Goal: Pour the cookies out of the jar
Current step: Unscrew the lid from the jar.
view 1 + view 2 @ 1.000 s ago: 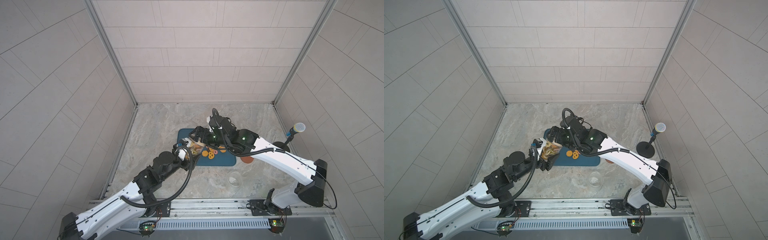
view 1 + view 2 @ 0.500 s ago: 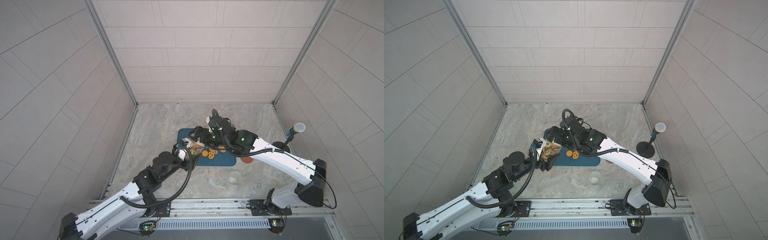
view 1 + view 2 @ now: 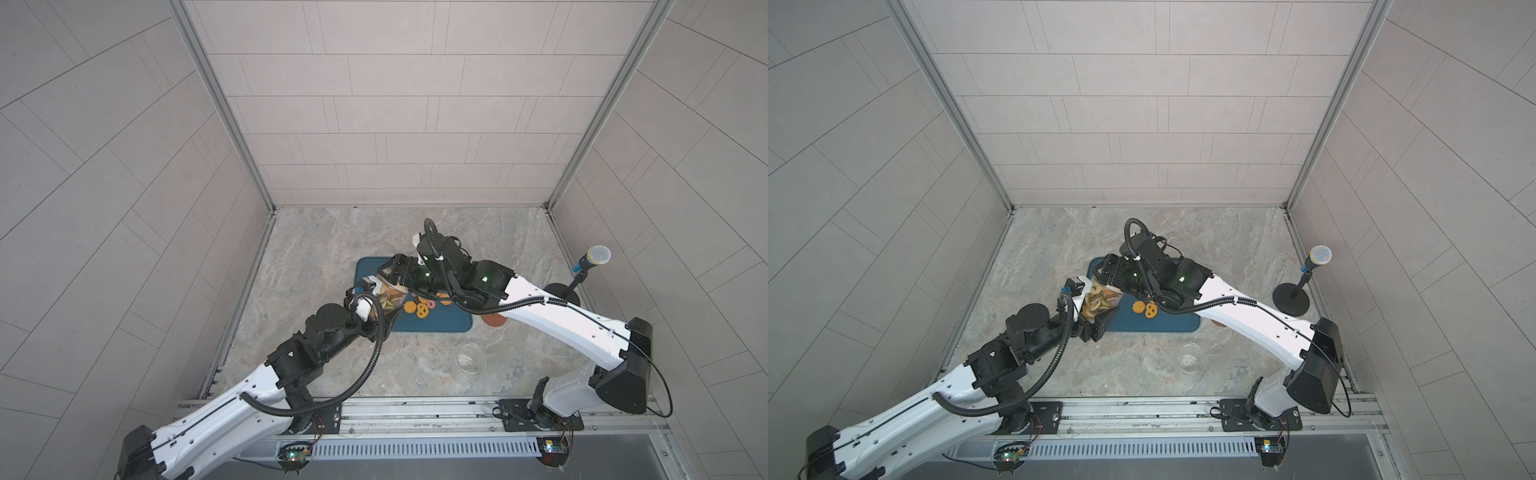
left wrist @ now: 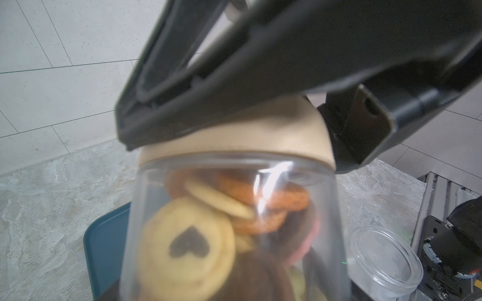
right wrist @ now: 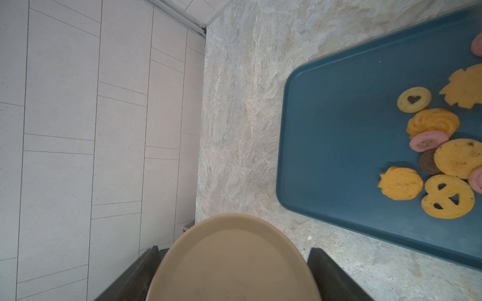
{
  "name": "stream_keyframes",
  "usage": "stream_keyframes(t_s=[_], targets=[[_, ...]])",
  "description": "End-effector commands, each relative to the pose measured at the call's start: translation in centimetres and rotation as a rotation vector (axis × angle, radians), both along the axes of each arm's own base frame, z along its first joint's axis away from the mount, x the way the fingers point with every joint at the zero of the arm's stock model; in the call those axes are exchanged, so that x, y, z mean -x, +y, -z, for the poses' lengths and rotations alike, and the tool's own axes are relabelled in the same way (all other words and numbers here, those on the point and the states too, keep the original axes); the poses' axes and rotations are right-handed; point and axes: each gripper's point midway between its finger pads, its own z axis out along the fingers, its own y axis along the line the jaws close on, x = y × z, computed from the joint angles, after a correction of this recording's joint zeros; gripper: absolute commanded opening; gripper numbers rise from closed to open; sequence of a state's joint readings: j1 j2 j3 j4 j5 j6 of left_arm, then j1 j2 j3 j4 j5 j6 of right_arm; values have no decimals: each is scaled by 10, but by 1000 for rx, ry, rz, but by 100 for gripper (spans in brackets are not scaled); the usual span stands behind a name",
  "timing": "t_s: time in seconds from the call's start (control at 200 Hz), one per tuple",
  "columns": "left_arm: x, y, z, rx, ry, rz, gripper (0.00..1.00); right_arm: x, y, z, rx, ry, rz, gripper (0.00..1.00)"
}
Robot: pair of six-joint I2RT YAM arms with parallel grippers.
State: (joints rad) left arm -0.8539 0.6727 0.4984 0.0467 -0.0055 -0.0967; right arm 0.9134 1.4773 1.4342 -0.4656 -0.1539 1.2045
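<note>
On the left, my left gripper [image 3: 1093, 304] is clamped partway closed around the body of the clear jar [image 4: 273, 208]. I hold it tilted above the near left corner of the blue tray [image 5: 326, 130], with its top pointing to the far right. The cookies [image 4: 187, 242] I have to pour are packed inside, pale, orange, brown and pink ones pressed against the wall.

The beige lid [image 4: 234, 140] is on, so nothing can come out yet. My right gripper [image 5: 232, 256] meets it from the right. Its dark fingers [image 5: 140, 276] sit on either side of the rim, and the wrist view shows them closed against it.

Further right, a small heap of cookies [image 5: 453, 198] already lies on the middle of the tray, touching and overlapping. Beyond the tray, near and right, an empty glass jar [image 3: 470, 359] stands on the stone table [image 3: 316, 249].

I judge the step in hand to be opening the jar. Next, my left side needs to hold the jar firm while my right side works the lid free and carries it clear. I cannot tell from here whether it twists or pulls off. After that I should tip the mouth down over bare tray, slowly, so the cookies land on the tray and not on the table.
</note>
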Motion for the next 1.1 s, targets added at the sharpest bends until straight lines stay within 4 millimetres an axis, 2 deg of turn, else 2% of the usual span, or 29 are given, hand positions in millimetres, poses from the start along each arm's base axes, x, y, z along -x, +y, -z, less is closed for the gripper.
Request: stream_keyframes(t_s=[0.0,0.065,0.13,0.39,0.565,0.655,0.67,0.766,0.916,1.046,1.076,1.091], targets=[[3,-2,-48,152,-97,13,0,0,5,-16,-50,-47,-19,43],[4,-2,-50,189,-84,11,0,1,8,-19,-58,-66,-43,14],[5,0,-56,247,-67,10,0,1,10,-24,-65,-100,-74,0],[45,-12,-104,606,-18,306,0,4,6,-53,-231,-262,-227,0],[48,-3,-129,859,55,449,0,16,2,-75,-384,-334,-349,0],[55,-6,-140,901,77,552,0,19,-5,-83,-414,-368,-365,0],[52,-12,-135,892,106,558,0,20,-6,-84,-413,-373,-368,0],[54,-22,-133,891,160,632,0,20,-15,-89,-399,-402,-365,0],[52,-22,-133,914,162,636,0,11,-33,-94,-351,-423,-325,0],[47,-23,-128,885,149,601,0,12,-36,-96,-316,-430,-331,0],[47,-22,-128,878,141,594,0,10,-41,-92,-270,-424,-312,12],[46,-22,-128,875,135,587,0,8,-44,-89,-239,-420,-299,21]])
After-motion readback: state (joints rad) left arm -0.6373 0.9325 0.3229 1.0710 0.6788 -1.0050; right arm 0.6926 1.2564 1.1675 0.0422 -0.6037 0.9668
